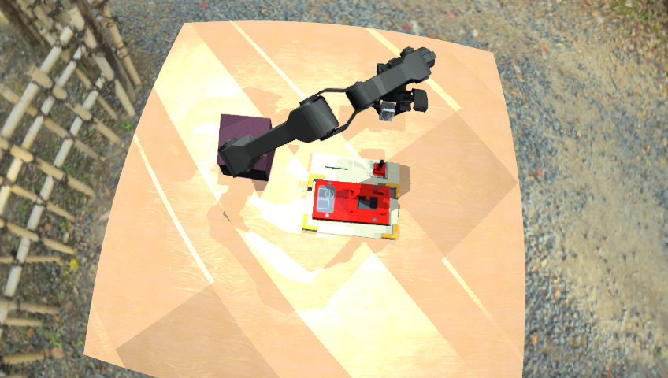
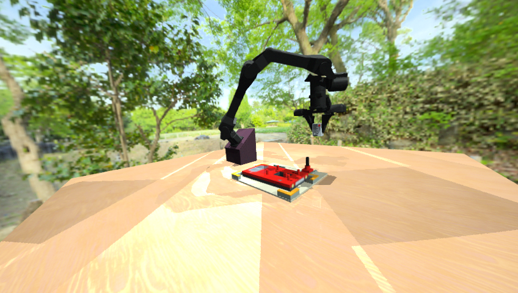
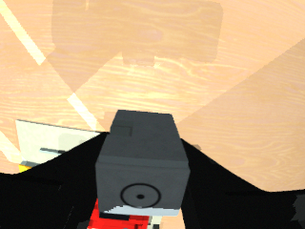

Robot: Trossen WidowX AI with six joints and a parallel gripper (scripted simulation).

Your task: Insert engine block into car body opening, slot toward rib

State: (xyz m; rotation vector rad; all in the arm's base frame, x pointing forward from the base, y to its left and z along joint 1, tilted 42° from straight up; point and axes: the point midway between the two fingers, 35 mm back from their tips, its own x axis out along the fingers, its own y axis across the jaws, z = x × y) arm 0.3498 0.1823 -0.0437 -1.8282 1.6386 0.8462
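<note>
My gripper [image 1: 387, 112] [image 2: 317, 129] [image 3: 142, 142] is shut on the engine block [image 1: 387, 112] [image 2: 317, 129] [image 3: 144, 162], a small grey box with a round mark on its end face. It hangs high above the table, beyond the far edge of the board. The red car body [image 1: 351, 201] [image 2: 276, 174] lies flat on a white board [image 1: 344, 164] [image 2: 303, 187] with yellow corners. Its dark rectangular opening [image 1: 369, 202] [image 2: 280, 174] is right of centre. In the wrist view the block hides most of the car body [image 3: 109, 219]; the rib is not discernible.
A small red fixture with a black upright peg [image 1: 380, 167] [image 2: 307, 163] stands at the board's far right corner. The arm's purple base block [image 1: 246, 142] [image 2: 241, 146] sits left of the board.
</note>
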